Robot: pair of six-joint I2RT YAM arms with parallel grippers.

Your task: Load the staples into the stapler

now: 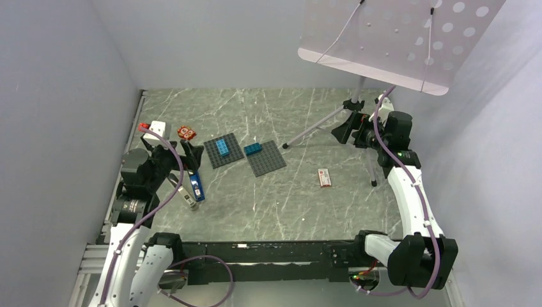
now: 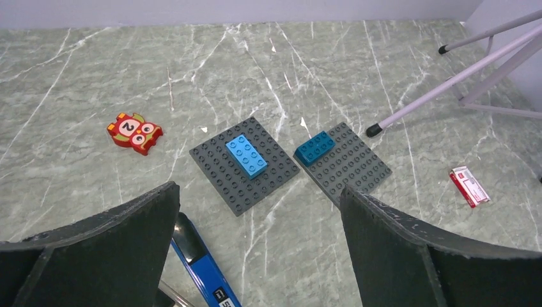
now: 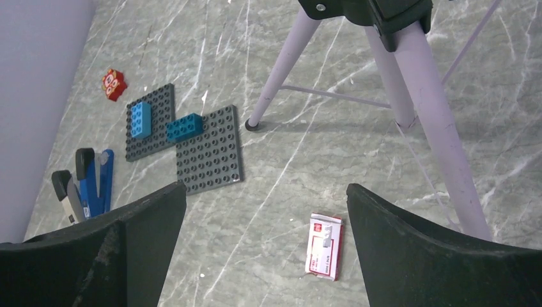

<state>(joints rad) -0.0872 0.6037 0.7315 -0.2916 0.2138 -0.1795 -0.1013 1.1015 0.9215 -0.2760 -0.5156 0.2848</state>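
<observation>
Left gripper [image 2: 259, 192] is standing spread wide and gripping nothing. Right gripper [image 3: 265, 188] is likewise standing spread and empty.

Nearest the bases, the stapler [image 1: 192, 187] is lying on the tabletop [image 1: 287, 214] at the left, just beside the left gripper. Its blue body and a grey-and-black arm are splaying apart. The staples [image 3: 325, 246] are lying flat farther right, well apart from the stapler and near a tripod leg [image 3: 441, 141].

Judgement: the box is looking light, thin cardboard that a hard squeeze would be crushing, and it is likely to be sliding on the smooth stone. Taking it across its narrow width, by the long edges, is appearing soundest.

Farther back, one grey baseplate [image 2: 220, 163] is carrying a light blue brick [image 2: 246, 155] and a second baseplate [image 2: 358, 173] a teal brick [image 2: 314, 147]. A red owl tile [image 2: 134, 132] is sitting beyond.

Not determinable: whether the box is lying sealed or showing a tray at its pale end, and whether the stapler's channel is lying exposed. The left wrist view is cutting the stapler off behind a finger.
</observation>
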